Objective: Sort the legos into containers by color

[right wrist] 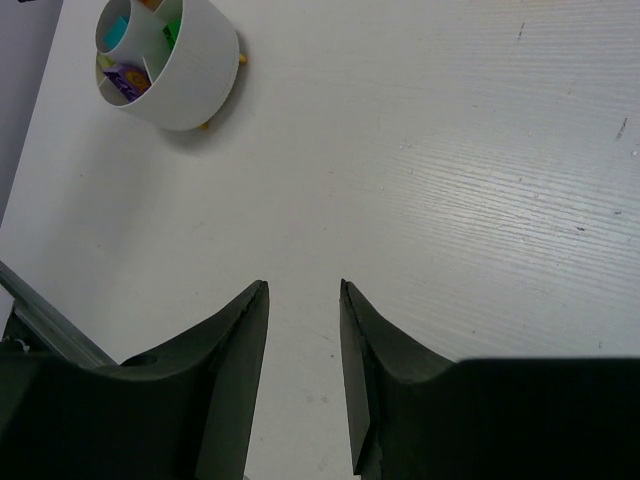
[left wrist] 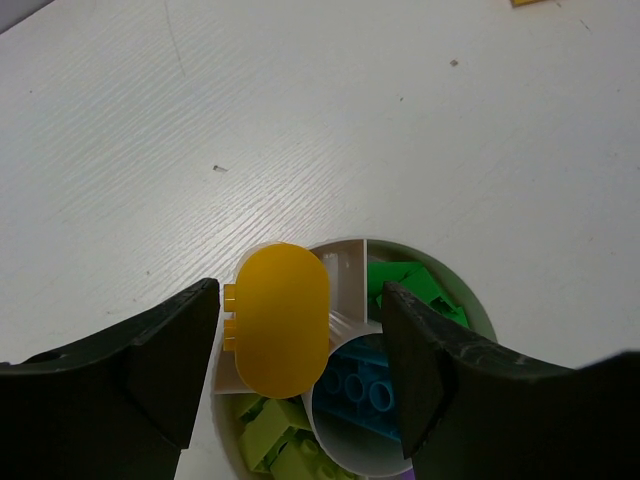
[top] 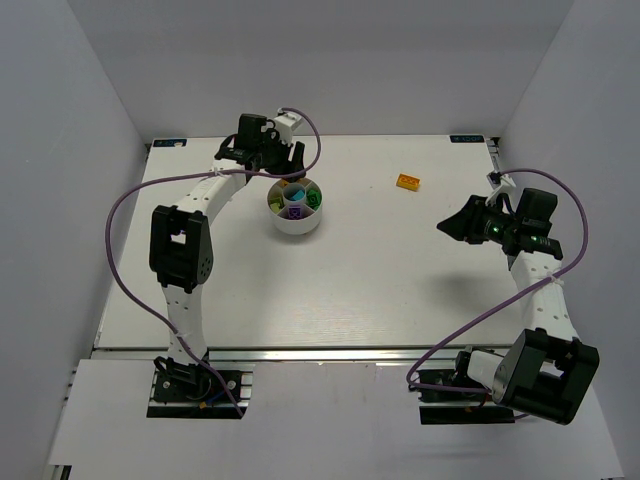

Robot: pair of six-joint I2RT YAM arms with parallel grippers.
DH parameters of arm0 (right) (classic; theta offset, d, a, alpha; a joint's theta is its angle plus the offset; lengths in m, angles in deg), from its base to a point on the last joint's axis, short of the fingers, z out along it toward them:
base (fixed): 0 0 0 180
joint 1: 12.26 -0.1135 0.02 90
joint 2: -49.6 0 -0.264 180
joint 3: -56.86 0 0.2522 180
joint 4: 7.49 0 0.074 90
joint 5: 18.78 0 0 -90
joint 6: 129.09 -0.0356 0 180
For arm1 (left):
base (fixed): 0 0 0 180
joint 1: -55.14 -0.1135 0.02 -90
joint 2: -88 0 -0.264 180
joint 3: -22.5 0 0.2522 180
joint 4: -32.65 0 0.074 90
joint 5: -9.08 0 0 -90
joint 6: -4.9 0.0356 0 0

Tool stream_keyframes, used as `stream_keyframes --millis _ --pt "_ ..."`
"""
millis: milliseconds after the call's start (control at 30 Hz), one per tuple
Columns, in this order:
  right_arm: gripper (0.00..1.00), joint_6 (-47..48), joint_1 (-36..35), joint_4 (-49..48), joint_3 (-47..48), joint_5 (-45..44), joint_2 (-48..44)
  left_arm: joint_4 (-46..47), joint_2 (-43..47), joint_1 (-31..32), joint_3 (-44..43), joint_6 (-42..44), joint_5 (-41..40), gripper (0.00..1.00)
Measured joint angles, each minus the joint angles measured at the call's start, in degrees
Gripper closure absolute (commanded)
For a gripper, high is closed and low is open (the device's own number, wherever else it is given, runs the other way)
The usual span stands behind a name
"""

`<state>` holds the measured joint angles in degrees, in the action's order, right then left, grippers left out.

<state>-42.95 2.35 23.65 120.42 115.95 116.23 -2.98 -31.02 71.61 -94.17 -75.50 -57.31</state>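
Observation:
The round white divided dish (top: 296, 222) stands at the table's middle back. In the left wrist view its sections hold green bricks (left wrist: 412, 287) and lime bricks (left wrist: 268, 432), and the central well holds a cyan brick (left wrist: 366, 385). My left gripper (top: 275, 165) hangs over the dish's far side, open (left wrist: 300, 300). An orange rounded brick (left wrist: 280, 320) lies between the fingers over a wedge section, touching neither finger. Another orange brick (top: 408, 181) lies on the table right of the dish. My right gripper (top: 447, 225) is open and empty (right wrist: 303, 290) above bare table.
The dish shows at the top left of the right wrist view (right wrist: 185, 75), a purple brick (right wrist: 127, 77) inside it and small yellow bits (right wrist: 206, 125) at its base. The table's right edge (top: 500, 190) is near the right arm.

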Motion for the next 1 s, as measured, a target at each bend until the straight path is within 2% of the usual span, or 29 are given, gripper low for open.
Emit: stream_keyframes --millis 1000 --pt "0.6 0.0 0.0 0.0 0.0 0.0 0.0 -0.2 -0.7 0.3 0.0 1.2 -3.8 0.33"
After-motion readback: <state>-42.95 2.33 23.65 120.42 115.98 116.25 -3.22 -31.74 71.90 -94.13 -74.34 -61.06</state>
